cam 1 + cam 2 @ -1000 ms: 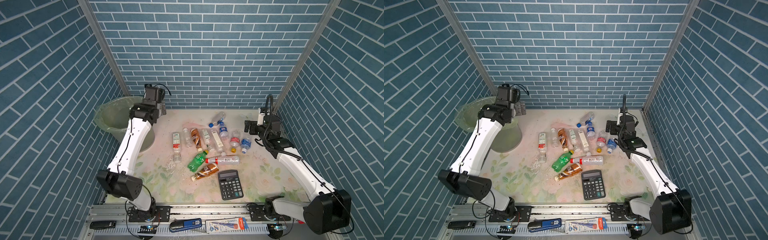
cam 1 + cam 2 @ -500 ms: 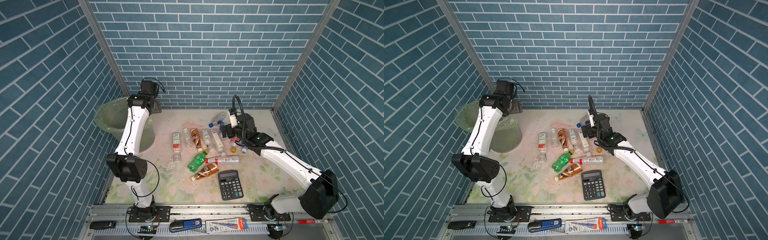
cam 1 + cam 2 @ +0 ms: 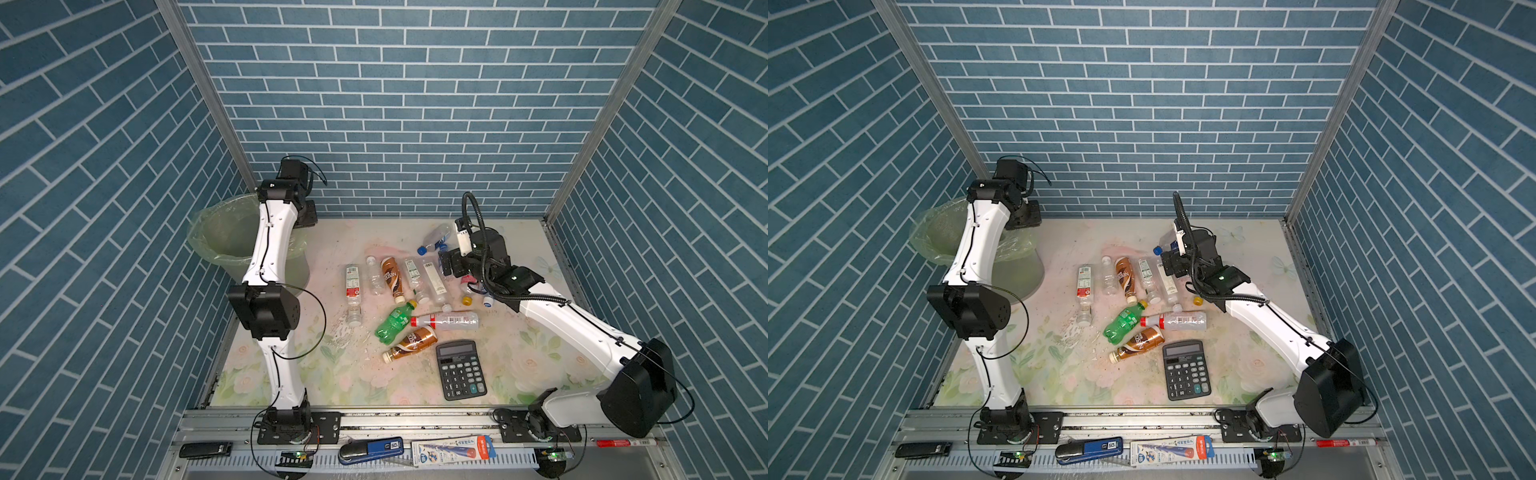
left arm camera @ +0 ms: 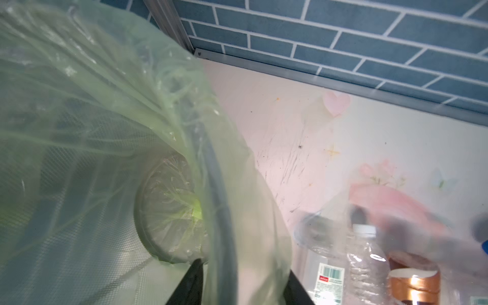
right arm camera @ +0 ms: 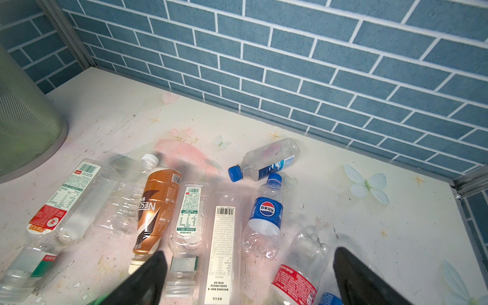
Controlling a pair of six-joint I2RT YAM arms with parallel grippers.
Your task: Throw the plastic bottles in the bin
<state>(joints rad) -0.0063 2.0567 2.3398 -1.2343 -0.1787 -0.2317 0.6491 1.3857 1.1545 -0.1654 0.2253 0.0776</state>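
The right hand (image 5: 249,253) was open (jaws set wide), a red-labelled bottle (image 5: 295,282) beneath it. For the left hand (image 4: 243,285), above the bin (image 4: 79,158), closure was indeterminable.

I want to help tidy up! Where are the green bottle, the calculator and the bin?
green bottle (image 3: 395,324), a top view, on its label.
calculator (image 3: 462,374), a top view, on its keys.
bin (image 3: 226,232), a top view, on its inner wall.

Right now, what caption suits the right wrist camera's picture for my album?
Open right gripper hovers over clear and brown plastic bottles on a floral tabletop by a grey-green bin.
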